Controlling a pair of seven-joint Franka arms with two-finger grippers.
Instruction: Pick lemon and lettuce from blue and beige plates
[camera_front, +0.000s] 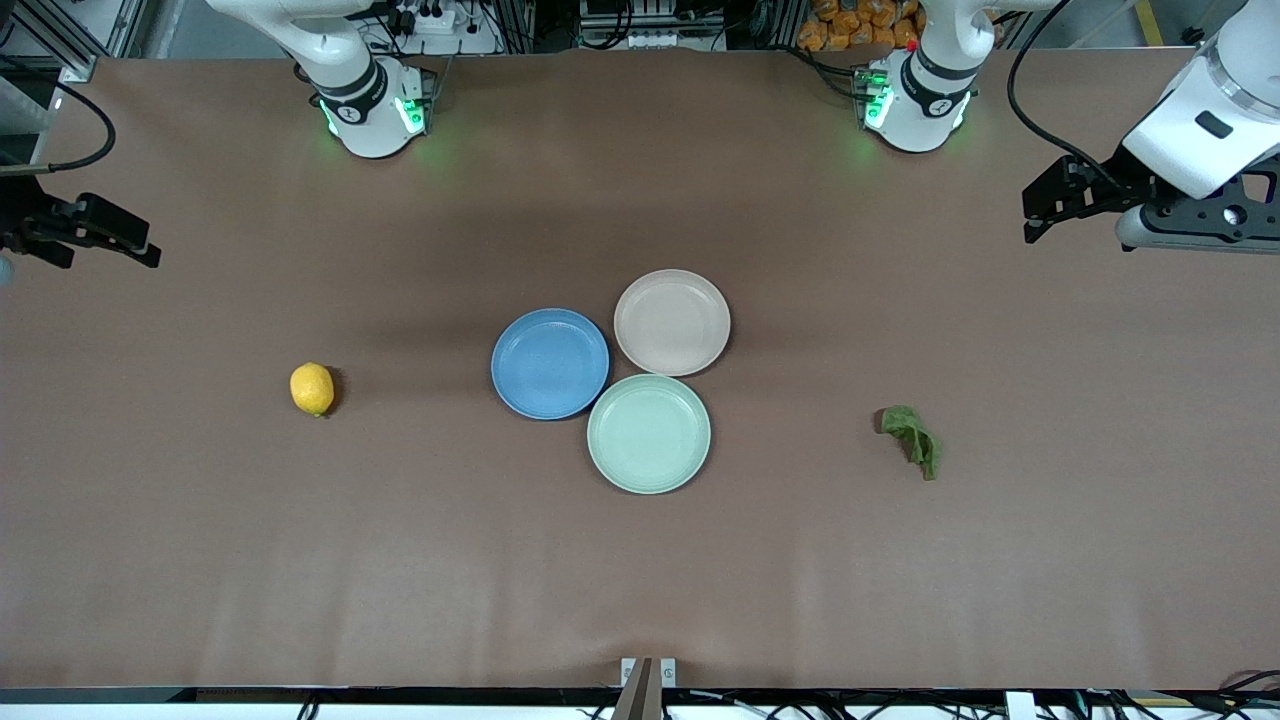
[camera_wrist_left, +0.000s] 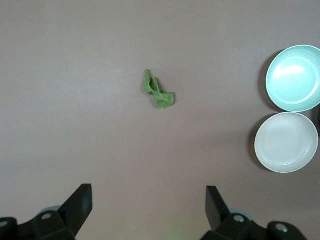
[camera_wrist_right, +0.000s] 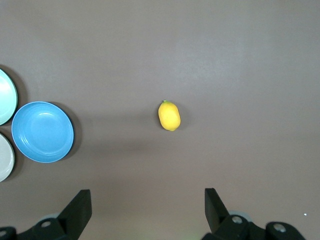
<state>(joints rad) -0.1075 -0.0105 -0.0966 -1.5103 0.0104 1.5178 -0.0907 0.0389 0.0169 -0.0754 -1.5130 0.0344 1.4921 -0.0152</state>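
Observation:
A yellow lemon (camera_front: 312, 389) (camera_wrist_right: 169, 115) lies on the bare brown table toward the right arm's end. A crumpled green lettuce leaf (camera_front: 912, 438) (camera_wrist_left: 158, 92) lies on the table toward the left arm's end. The blue plate (camera_front: 550, 363) (camera_wrist_right: 42, 132) and the beige plate (camera_front: 672, 322) (camera_wrist_left: 286, 142) sit in the middle, both with nothing on them. My right gripper (camera_front: 120, 235) (camera_wrist_right: 148, 196) hangs open, high over its end of the table. My left gripper (camera_front: 1045, 205) (camera_wrist_left: 149, 192) hangs open over the opposite end. Neither holds anything.
A pale green plate (camera_front: 649, 433) (camera_wrist_left: 294, 77) touches the blue and beige ones, nearest to the front camera, also bare. The arms' bases (camera_front: 372, 105) (camera_front: 915, 100) stand along the table's back edge.

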